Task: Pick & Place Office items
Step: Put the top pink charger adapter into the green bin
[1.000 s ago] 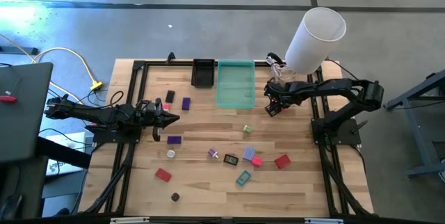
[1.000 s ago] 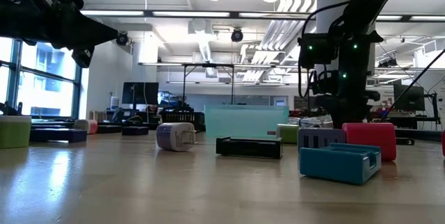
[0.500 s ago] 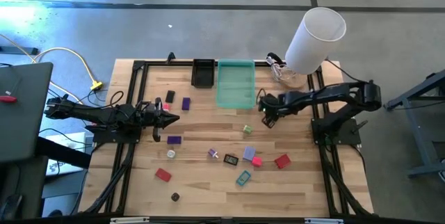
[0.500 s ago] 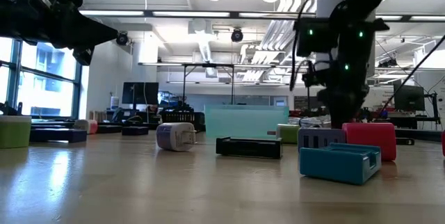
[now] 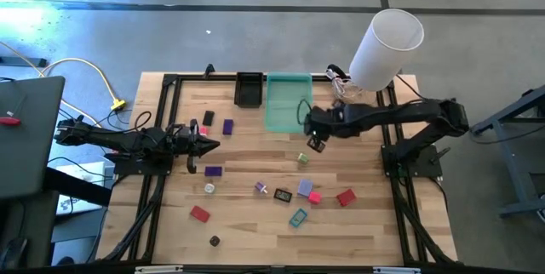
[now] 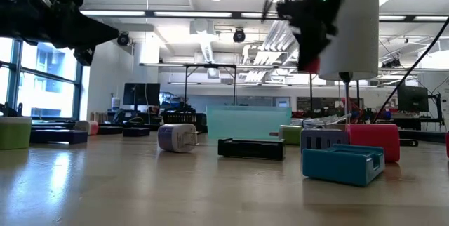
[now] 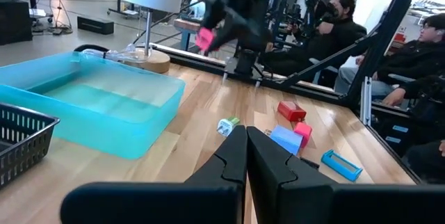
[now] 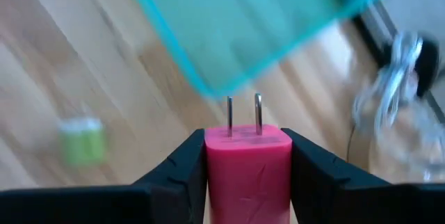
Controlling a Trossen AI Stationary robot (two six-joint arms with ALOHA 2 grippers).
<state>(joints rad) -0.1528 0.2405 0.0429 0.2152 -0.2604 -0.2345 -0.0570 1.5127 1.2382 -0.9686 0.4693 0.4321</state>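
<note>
A pink plug-shaped item (image 8: 247, 160), prongs outward, is pinched between the fingers of the right gripper (image 5: 317, 140) and held raised just right of centre in the high view, beside the green tray (image 5: 287, 102), presumably for dropping there, while the left gripper (image 5: 209, 145), jaws pressed together, is parked centre-left.

Room around my workspace: ceiling strip lights (image 6: 140, 13) are glowing over exposed white ducts (image 6: 203, 43); daylight is entering through tall windows (image 6: 38, 78) on one side. Grey concrete floor (image 5: 255, 44) is surrounding my wooden table (image 5: 255, 223). Two seated people in dark clothing (image 7: 348, 33) are sitting beyond it.
</note>
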